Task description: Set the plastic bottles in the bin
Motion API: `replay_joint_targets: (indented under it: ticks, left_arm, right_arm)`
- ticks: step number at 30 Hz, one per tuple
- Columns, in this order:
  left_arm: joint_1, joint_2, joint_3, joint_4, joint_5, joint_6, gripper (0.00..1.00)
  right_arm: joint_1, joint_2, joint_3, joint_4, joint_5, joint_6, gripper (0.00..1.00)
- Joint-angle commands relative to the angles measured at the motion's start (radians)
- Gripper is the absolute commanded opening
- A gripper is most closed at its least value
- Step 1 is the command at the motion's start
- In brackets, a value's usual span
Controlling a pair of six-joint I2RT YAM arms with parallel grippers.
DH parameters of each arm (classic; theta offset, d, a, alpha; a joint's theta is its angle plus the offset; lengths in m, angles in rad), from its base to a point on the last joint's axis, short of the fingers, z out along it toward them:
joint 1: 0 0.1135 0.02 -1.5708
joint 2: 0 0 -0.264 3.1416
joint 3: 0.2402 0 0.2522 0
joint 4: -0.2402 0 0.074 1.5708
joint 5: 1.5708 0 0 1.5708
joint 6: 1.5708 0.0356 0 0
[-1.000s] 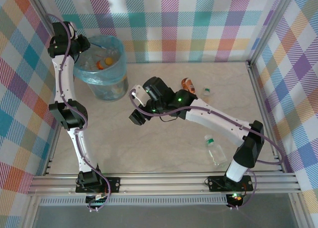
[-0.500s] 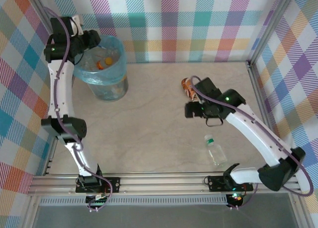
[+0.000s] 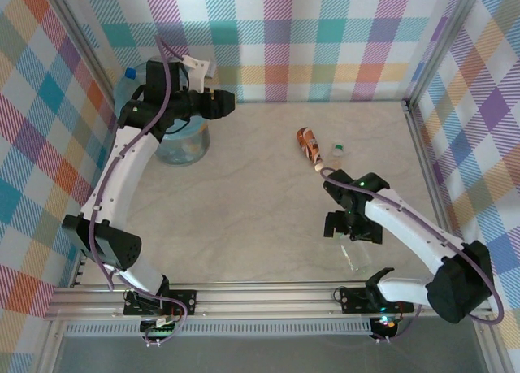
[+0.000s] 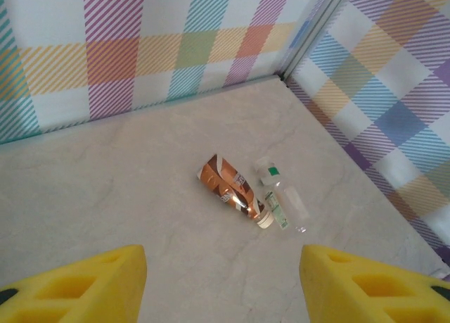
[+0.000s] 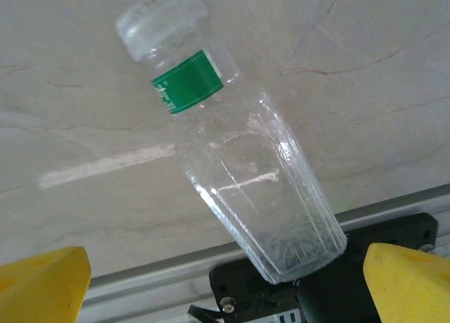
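Plastic bottles are lying in two places on the table [image 3: 244, 194]. A clear bottle [image 5: 232, 168] with a green label is resting on its side close to the rail [image 5: 140, 281] at the near edge. A brown-labelled bottle [image 4: 228, 186] and a small green-labelled bottle [image 4: 281, 200] are lying just beside each other, seemingly touching, toward the far right corner. You are hovering the right gripper [image 3: 351, 227] over the clear bottle with its jaws standing wide apart and nothing between them, so the step you are working on, as I am reading it, is the pick. In the right wrist view that bottle is running diagonally across the gap, with its base toward the rail. You are therefore wanting to turn the wrist until the yellow fingers [image 5: 42, 281] are squaring up across the ribbed body rather than along it. Be aiming below the label, where the body is widest. The round wall is likely to roll away if one pad is arriving first. Be closing gently, since thin empty plastic is probably going to buckle. The left gripper [image 4: 225, 288] is reaching out beside the bin [image 3: 183, 145], jaws apart and empty, facing the far pair. You are needing to mind that arm when carrying across to the bin.
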Motion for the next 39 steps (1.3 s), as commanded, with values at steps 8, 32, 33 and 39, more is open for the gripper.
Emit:
replay_joint_targets:
  ticks: [8, 32, 33, 39]
  left_arm:
    - [-0.005, 0.006, 0.042, -0.002, -0.021, 0.02, 0.61]
    - [-0.005, 0.128, 0.272, -0.202, 0.218, -0.077, 0.62]
    - [-0.008, 0.14, 0.269, -0.192, 0.299, -0.097, 0.62]
    - [-0.095, 0.145, 0.262, -0.206, 0.48, -0.079, 0.73]
  right_arm:
    - [-0.102, 0.108, -0.125, 0.182, -0.111, -0.021, 0.97]
    - [-0.05, -0.053, 0.17, 0.408, -0.405, -0.234, 0.51]
    - [-0.038, -0.066, 0.199, 0.458, -0.443, -0.257, 0.51]
    - [0.045, -0.065, 0.338, 0.676, -0.514, -0.372, 0.51]
